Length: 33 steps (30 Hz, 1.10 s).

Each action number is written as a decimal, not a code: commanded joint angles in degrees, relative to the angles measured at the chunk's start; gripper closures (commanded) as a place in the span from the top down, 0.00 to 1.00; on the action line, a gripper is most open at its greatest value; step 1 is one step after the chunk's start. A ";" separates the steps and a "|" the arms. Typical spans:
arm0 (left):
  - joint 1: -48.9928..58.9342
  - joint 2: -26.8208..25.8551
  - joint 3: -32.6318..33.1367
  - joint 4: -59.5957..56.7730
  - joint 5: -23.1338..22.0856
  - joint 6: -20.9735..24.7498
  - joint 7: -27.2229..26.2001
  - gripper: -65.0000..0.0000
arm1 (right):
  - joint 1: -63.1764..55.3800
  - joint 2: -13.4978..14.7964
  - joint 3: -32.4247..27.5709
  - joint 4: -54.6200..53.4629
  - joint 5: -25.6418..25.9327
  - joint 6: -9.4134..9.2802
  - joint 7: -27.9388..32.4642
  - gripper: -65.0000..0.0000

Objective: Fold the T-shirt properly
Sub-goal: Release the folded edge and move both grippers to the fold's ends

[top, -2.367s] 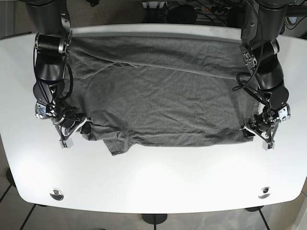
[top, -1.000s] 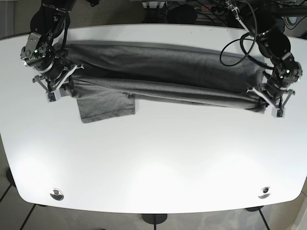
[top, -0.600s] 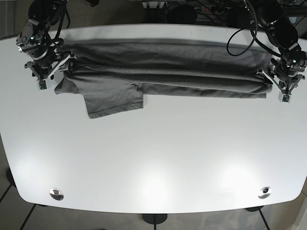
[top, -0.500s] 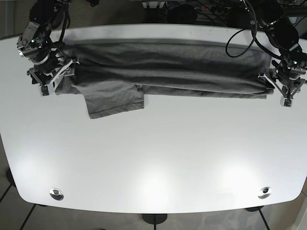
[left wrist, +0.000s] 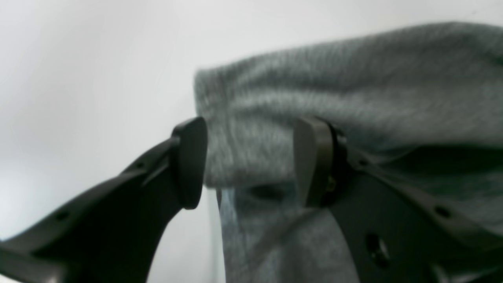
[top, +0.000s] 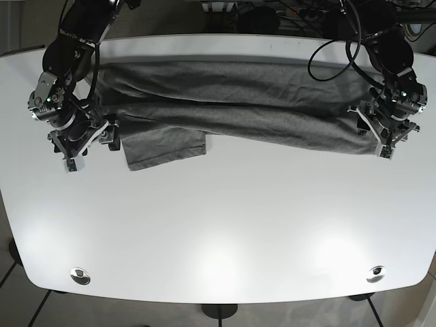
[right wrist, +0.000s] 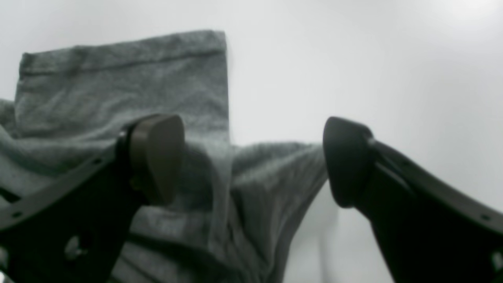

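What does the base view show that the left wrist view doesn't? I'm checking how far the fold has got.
Only the base view shows the whole grey cotton T-shirt folded into a long band across the white table, one sleeve sticking out, and the right tool. Only the left wrist view shows the left tool open, jaws either side of a bunched fabric edge. Both show the shirt and the left tool.

Robotics lab, white rounded table (top: pixel 218 231), cable tangle (top: pixel 272 12) behind, tiled floor (top: pixel 13 286)
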<state>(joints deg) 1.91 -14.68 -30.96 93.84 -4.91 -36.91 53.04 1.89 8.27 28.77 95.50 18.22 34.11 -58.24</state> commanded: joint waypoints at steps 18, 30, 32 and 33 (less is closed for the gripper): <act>-9.08 -1.19 -12.16 -7.82 -0.41 0.73 -1.21 0.51 | 10.11 1.09 -15.63 -27.33 0.64 -0.04 14.59 0.71; -18.92 -4.09 -6.53 -25.14 -0.94 0.29 -1.21 0.51 | 10.37 1.27 -15.98 -27.15 0.64 -0.04 15.29 0.08; -18.92 -4.09 -6.53 -25.23 -0.94 0.29 -1.21 0.51 | 10.20 1.27 -15.81 -27.15 0.64 -0.04 15.29 0.08; -18.92 -4.09 -6.53 -25.23 -0.94 0.29 -1.21 0.51 | 10.20 1.27 -15.72 -27.15 0.64 -0.04 15.29 0.08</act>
<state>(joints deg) -15.75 -17.63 -37.43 67.79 -5.08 -36.67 52.73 11.38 9.04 12.82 67.77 19.33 34.11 -42.22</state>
